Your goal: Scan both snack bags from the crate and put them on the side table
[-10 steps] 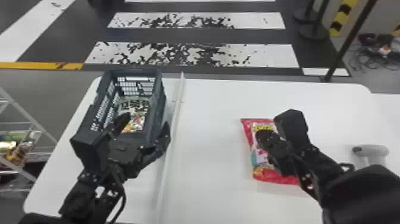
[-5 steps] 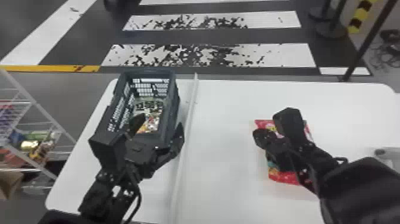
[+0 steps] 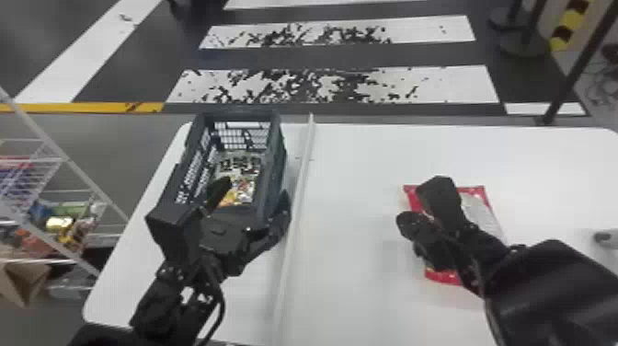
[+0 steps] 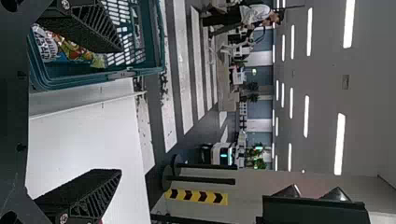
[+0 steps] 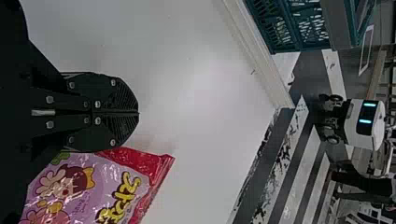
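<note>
One crate (image 3: 274, 170) sits at nine o'clock in the head view, one snack bag (image 3: 239, 184) visible inside; one red bag (image 3: 476, 207) lies flat at four o'clock. The rack (image 3: 87, 184) stands at nine o'clock, then comes the white table (image 3: 358, 175) with one pale bar (image 3: 300, 184) lengthwise; floor stripes (image 3: 331, 85) cross at twelve. The left arm points towards one o'clock, its gripper (image 3: 253, 198) open wide at the crate's near end. The right arm points towards ten — its gripper (image 3: 407, 223) closed, holding nothing, by the red bag.
</note>
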`<move>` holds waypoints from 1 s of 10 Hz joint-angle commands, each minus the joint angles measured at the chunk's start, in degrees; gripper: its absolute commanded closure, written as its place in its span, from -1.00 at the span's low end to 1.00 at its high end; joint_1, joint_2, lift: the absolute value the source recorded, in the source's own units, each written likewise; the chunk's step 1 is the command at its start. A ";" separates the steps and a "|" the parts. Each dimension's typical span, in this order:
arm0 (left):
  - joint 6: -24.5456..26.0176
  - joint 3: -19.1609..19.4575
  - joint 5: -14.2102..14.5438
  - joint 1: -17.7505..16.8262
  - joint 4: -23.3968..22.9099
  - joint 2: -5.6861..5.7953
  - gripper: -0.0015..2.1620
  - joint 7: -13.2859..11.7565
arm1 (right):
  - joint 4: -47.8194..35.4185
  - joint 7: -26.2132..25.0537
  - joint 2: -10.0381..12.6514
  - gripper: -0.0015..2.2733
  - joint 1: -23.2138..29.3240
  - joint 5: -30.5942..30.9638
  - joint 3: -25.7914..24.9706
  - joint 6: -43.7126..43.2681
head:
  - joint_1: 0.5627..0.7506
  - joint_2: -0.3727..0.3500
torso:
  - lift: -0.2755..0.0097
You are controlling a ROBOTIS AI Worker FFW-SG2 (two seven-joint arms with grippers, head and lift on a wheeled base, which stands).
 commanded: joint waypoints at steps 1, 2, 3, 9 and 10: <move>0.00 -0.03 0.00 0.00 -0.07 0.06 -0.93 -0.14 | 1.53 0.00 -0.01 0.98 -0.36 0.48 -0.39 -0.05 | 0.41 0.44 | 0.32; 0.00 0.05 0.00 0.00 -0.16 0.06 -0.93 -0.14 | 1.71 0.00 -0.10 0.98 -0.36 1.18 -0.92 -0.05 | 0.41 0.42 | 0.32; 0.00 0.05 0.00 0.09 -0.16 0.15 -0.93 -0.14 | 1.80 0.00 -0.36 0.98 -0.27 1.27 -1.53 -0.05 | 0.41 0.40 | 0.32; 0.00 0.05 0.00 0.09 -0.33 0.41 -0.93 -0.23 | 2.50 1.85 -2.21 0.98 -0.01 1.44 -4.78 -0.05 | 0.41 0.24 | 0.32; 0.00 0.05 0.00 0.09 -0.33 0.41 -0.93 -0.23 | 2.50 1.85 -2.56 0.98 0.17 1.44 -5.31 -0.05 | 0.41 0.22 | 0.32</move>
